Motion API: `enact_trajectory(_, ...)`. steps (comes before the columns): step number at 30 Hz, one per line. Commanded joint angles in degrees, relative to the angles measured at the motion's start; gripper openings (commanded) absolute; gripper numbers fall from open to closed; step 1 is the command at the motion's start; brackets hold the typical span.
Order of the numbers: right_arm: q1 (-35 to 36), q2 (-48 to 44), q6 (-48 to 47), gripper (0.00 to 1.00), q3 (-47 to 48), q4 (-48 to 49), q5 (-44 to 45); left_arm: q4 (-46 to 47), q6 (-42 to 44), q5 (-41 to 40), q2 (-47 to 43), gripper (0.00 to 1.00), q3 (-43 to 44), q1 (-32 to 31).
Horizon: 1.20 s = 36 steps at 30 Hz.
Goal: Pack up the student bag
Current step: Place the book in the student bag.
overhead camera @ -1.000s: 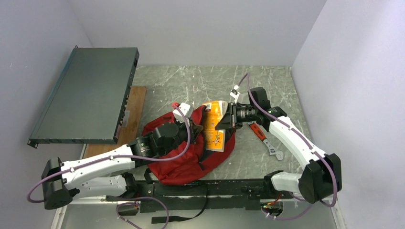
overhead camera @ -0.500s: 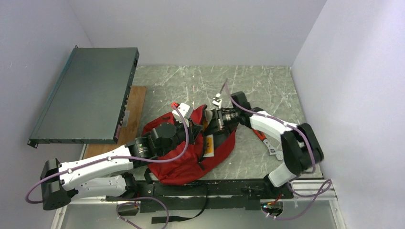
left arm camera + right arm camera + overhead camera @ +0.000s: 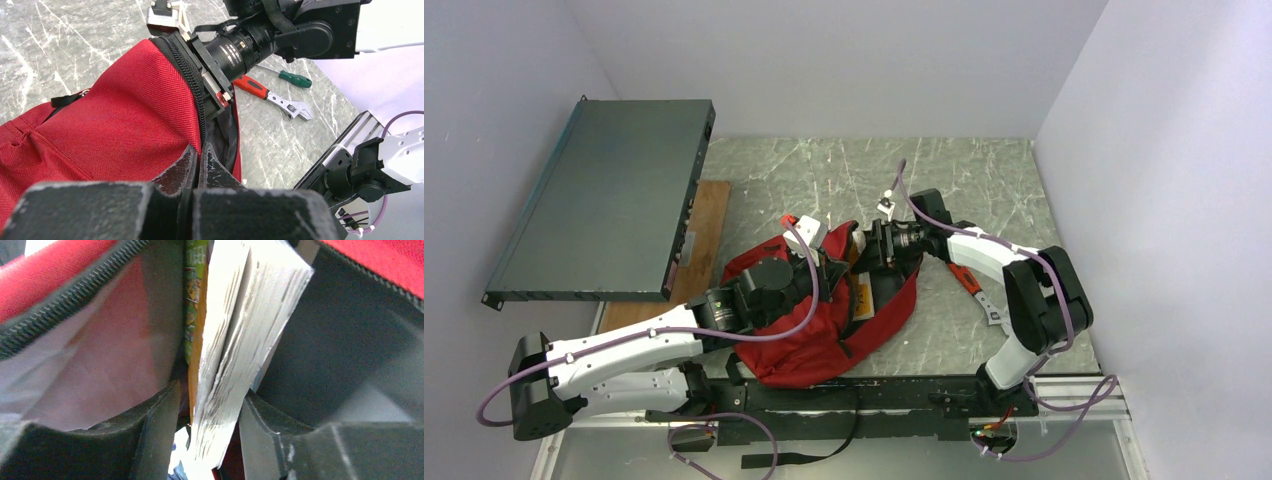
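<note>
Book [image 3: 235, 340] has slid into red student bag [image 3: 814, 345]; cover text unreadable.

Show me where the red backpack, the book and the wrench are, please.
red backpack [image 3: 824, 355]: overhead view, red fabric on its near side.
book [image 3: 235, 335]: right wrist view, white page edges.
wrench [image 3: 252, 86]: left wrist view, red handle.
</note>
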Motion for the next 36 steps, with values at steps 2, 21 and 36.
enact_trajectory(2,0.2,-4.6,-0.6,0.44,-2.4,3.8,4.7,5.3,-0.5,0.5,-1.9,0.0,0.5,-0.6)
enact_trajectory(21,-1.1,1.0,-6.7,0.46,3.7,-0.5,-3.0,4.1,-0.1,0.5,-1.9,0.0,1.1,-0.6)
enact_trajectory(36,6.1,4.8,1.9,0.27,5.3,9.9,-0.4,3.6,-0.7,1.3,-2.6,0.0,1.0,-0.6)
